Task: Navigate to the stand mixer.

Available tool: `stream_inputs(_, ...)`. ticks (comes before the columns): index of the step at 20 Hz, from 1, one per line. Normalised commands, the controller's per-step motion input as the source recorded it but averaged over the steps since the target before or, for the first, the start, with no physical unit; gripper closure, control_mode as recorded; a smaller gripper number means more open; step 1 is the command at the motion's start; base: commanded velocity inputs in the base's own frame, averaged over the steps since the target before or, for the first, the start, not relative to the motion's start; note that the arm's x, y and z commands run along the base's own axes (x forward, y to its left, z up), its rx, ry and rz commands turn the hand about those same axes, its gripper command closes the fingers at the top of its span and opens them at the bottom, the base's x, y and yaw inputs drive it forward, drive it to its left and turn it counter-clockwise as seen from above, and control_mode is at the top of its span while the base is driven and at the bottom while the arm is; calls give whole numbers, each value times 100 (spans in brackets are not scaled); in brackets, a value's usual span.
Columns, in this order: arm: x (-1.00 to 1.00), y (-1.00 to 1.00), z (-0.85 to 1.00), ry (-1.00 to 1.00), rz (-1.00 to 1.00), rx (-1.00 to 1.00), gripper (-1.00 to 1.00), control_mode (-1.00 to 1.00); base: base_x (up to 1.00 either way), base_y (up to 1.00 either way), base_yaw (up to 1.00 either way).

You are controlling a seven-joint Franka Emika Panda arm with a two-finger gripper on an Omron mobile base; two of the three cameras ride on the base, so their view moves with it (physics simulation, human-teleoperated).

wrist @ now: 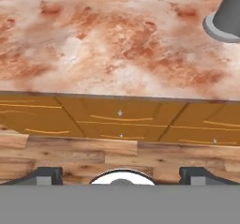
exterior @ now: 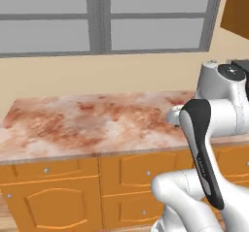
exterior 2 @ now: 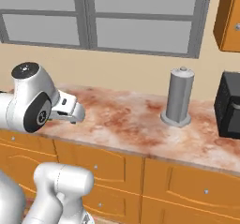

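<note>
Gleaming mottled marble counter (exterior 2: 122, 120), grey cylindrical holder (exterior 2: 180, 96).

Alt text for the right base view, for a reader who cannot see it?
A reddish marble counter over orange cabinets carries a grey cylindrical holder and, at the right edge, a black boxy appliance. The white arm fills the lower left, under a grey-framed window.

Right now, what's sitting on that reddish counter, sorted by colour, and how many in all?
Grey: 1, the upright paper towel holder.
Black: 1, a boxy appliance at the right edge, cut off by the frame.
Total: 2
</note>
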Motion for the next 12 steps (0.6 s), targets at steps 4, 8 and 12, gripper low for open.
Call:
stream_inputs(4,0,0,0,0,0,0,-100,100,0,26,92)
stream_inputs(8,0,0,0,0,0,0,-100,100,0,2,100)
stream_inputs(12,0,0,0,0,0,0,-100,100,0,0,100)
